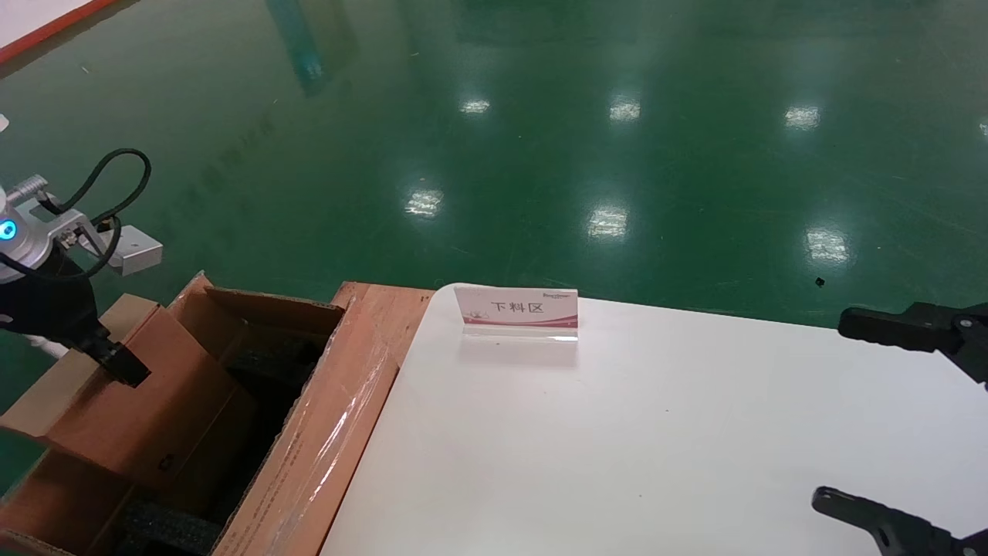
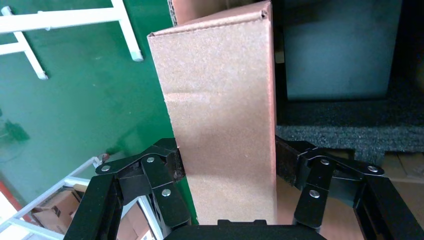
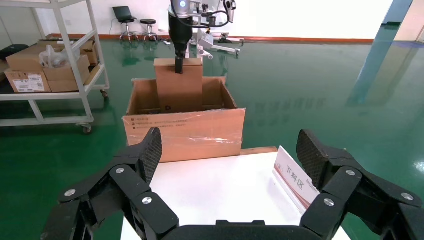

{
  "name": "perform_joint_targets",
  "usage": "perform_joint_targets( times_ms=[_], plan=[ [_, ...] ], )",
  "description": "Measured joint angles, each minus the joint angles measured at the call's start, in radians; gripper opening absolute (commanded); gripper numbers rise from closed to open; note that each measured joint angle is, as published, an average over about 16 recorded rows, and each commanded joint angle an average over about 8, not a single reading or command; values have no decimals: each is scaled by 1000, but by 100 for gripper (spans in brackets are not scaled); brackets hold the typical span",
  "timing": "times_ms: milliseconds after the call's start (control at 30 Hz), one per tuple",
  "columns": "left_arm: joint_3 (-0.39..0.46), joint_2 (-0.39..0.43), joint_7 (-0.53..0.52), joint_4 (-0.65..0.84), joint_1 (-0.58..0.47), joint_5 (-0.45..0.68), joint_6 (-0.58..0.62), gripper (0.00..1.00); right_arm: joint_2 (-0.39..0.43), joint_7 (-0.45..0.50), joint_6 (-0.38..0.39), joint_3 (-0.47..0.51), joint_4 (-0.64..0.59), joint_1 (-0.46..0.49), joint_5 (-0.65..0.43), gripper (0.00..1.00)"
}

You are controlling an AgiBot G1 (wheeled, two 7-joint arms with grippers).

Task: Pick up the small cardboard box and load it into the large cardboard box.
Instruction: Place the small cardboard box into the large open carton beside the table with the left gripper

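Observation:
The small cardboard box [image 1: 154, 401] is pinkish-brown with a tiny black mark near its lower corner. It hangs tilted, its lower end inside the large cardboard box [image 1: 332, 432], its upper part above the rim. My left gripper [image 1: 123, 367] is shut on its upper edge. In the left wrist view both fingers press the small box's [image 2: 225, 115] broad sides, with black foam [image 2: 345, 132] behind. The right wrist view shows the small box [image 3: 178, 92] standing in the large box [image 3: 185, 132]. My right gripper [image 1: 857, 417] is open and empty over the table's right side.
The large box stands on the floor against the left edge of the white table [image 1: 656, 432]. A white sign with red print [image 1: 517, 309] stands at the table's far edge. A white shelf cart with cartons [image 3: 50, 65] stands beyond the large box.

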Motion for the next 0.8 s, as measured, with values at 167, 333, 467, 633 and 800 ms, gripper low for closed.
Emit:
perform_joint_targets(
  times_ms=[167,333,467,633,800],
  plan=[
    [-6,5,7,27,46,-6,-20,0,0,0,0,0,0,0,0,100],
    [-12,11,18,59,95,-15,-36,0,0,0,0,-1,0,0,0,100],
    [-18,15,29,87,136,-26,-42,0,0,0,0,-1,0,0,1,100],
    [-26,23,44,125,186,-43,-42,0,0,-1,0,-1,0,0,1,100],
    [-35,32,59,165,234,-62,-34,0,1,-1,1,-1,0,0,1,100]
  ],
)
